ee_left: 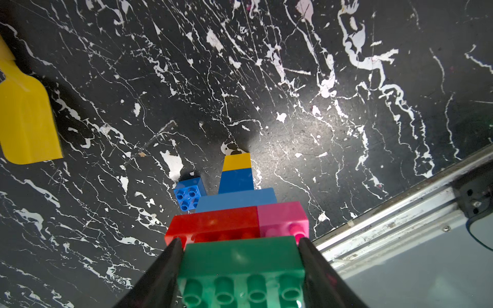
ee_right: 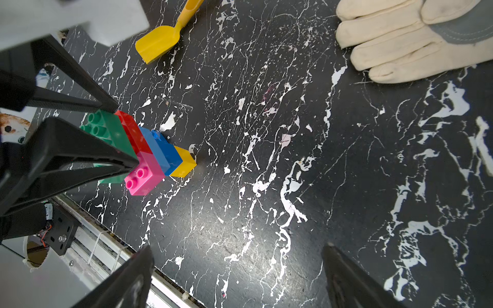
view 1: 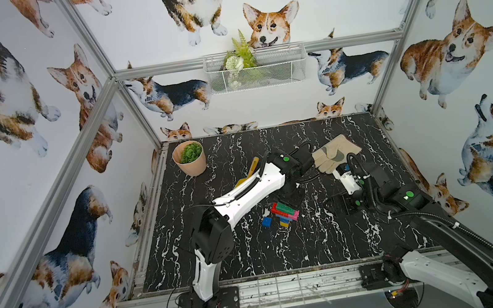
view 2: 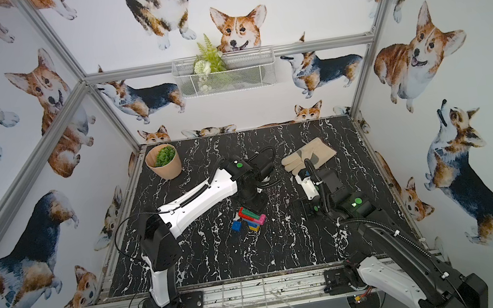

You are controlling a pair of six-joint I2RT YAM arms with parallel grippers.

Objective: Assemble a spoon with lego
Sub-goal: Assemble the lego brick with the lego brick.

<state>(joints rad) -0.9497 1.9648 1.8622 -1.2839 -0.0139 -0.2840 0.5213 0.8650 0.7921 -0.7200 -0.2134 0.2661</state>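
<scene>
Half shut and clamped: left gripper on the green brick at the wide end of the spoon, one black finger pressed to each short side, studs facing the wrist camera. Below the green, in order: red and pink side by side, light blue, dark blue, yellow at the narrow tip. Held tilted near the middle of the black marble table, wide end up, yellow tip down at the surface; touching or just clear, cannot tell. Just beside the stem, loose on the table, one small blue brick, studs showing. Spread fully wide and gripping nothing: right gripper, low over bare table, off to the right of the spoon and apart from it. Farther back, a yellow toy shovel and a pale work glove; in the far left corner, a potted plant.
</scene>
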